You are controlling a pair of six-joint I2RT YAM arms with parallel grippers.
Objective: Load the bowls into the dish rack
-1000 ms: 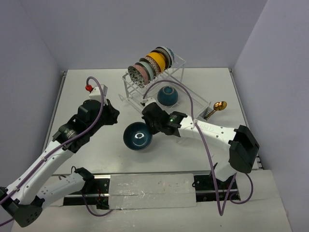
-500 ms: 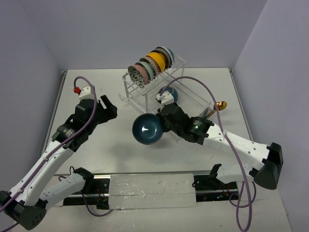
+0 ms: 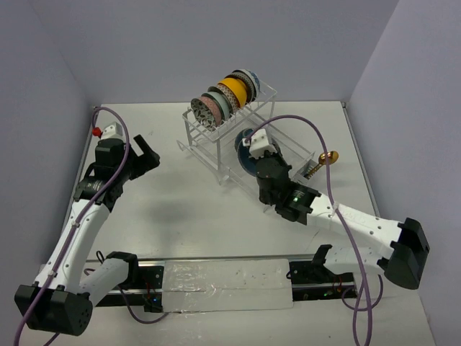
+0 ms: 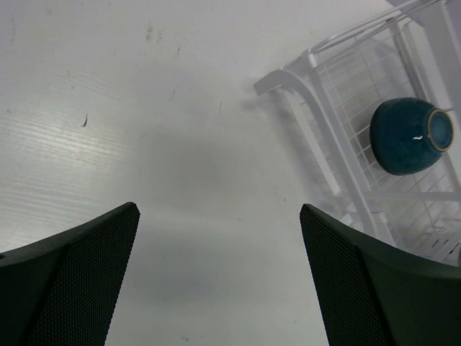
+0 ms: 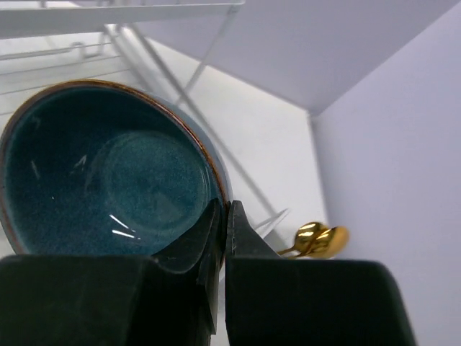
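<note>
The step in hand is judged to be the placing of one more bowl on the lower level of the dish rack [image 3: 190, 134], which stands toward the far edge of the table [image 3: 180, 216], about midway along it.

A dark blue bowl [image 5: 108, 173] is held by the right gripper [image 5: 223, 214], whose jaws are pinched on its brown rim, one finger inside and one outside. In the right wrist view the bowl is tilted with its hollow toward the camera, and the rack's white wires are seen above and behind it. Whether it touches the lower tray [image 4: 338, 94] cannot be told.

A second dark blue bowl [image 4: 407, 137] lies upside down on that tray. On the upper shelf a row of bowls [image 3: 225, 95] is stood on edge in the slots. The gold spoon [image 3: 328, 156] is seen at the rack's right end.

The left gripper [image 4: 218, 213] is spread wide and grasps nothing. It is held over the left part of the table, well apart from the rack.

For the next move, the held bowl would need to be eased down onto a free part of the tray, beside the inverted one and not against it, and under the upper shelf without knocking the wires. Only then should the jaws be parted. With no loose bowl seen on the table, this is judged to be the last one.
</note>
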